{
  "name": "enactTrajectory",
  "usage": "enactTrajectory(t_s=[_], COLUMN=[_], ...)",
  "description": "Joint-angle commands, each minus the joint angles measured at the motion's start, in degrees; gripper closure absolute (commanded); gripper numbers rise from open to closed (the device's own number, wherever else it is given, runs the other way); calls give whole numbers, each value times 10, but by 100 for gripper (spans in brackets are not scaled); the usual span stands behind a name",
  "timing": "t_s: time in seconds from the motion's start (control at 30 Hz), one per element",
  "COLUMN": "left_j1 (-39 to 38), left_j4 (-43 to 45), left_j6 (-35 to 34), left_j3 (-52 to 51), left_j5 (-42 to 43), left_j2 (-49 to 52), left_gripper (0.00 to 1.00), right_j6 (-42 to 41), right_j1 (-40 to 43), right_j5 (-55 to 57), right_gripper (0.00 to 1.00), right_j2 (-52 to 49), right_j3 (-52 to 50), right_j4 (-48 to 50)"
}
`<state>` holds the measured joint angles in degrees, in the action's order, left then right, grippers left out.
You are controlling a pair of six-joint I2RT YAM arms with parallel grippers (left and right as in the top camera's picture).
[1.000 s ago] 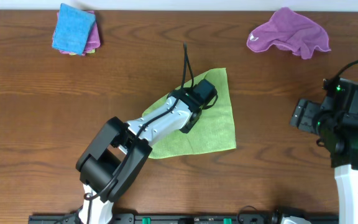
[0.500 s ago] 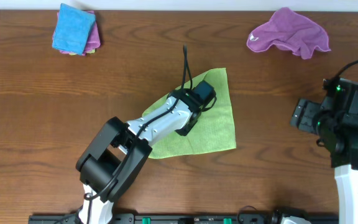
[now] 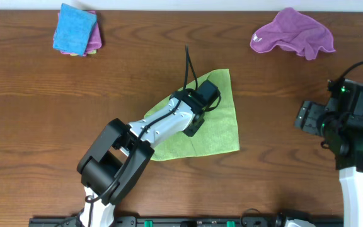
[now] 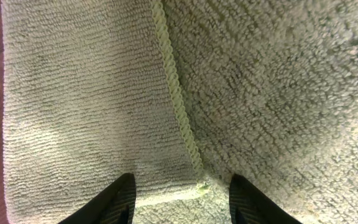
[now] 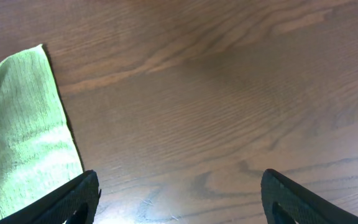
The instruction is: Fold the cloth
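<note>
- Your lime-green cloth (image 3: 222, 129) lies in the middle of the table (image 3: 55, 113), with one hemmed layer over another.
- Your left gripper (image 4: 182, 198) is over it, jaws partly apart, a hem corner between them.
- Your right gripper (image 5: 179, 199) gapes wide over wood, holding nothing.

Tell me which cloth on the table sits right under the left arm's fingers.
The lime-green cloth: it alone lies beneath the left fingers. The purple cloth and the blue cloth lie well away, near the far edge.
</note>
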<state>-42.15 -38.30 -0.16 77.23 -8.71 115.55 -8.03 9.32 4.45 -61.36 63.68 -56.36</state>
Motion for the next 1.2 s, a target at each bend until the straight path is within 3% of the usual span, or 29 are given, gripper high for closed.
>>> enactTrajectory(t_s=[0.0, 1.03, 1.17], left_j1=[2, 21, 21], left_j4=[3, 9, 9], left_j6=[-2, 15, 15], left_j3=[-2, -3, -3], left_j5=[-8, -22, -22], left_j2=[6, 15, 15], left_gripper=[52, 59, 66], right_j6=[4, 4, 4], right_j1=[5, 5, 5], right_j5=[-4, -4, -4], right_gripper=[17, 18, 18], right_j2=[3, 3, 3], right_j3=[0, 0, 0], right_j4=[-2, 0, 0])
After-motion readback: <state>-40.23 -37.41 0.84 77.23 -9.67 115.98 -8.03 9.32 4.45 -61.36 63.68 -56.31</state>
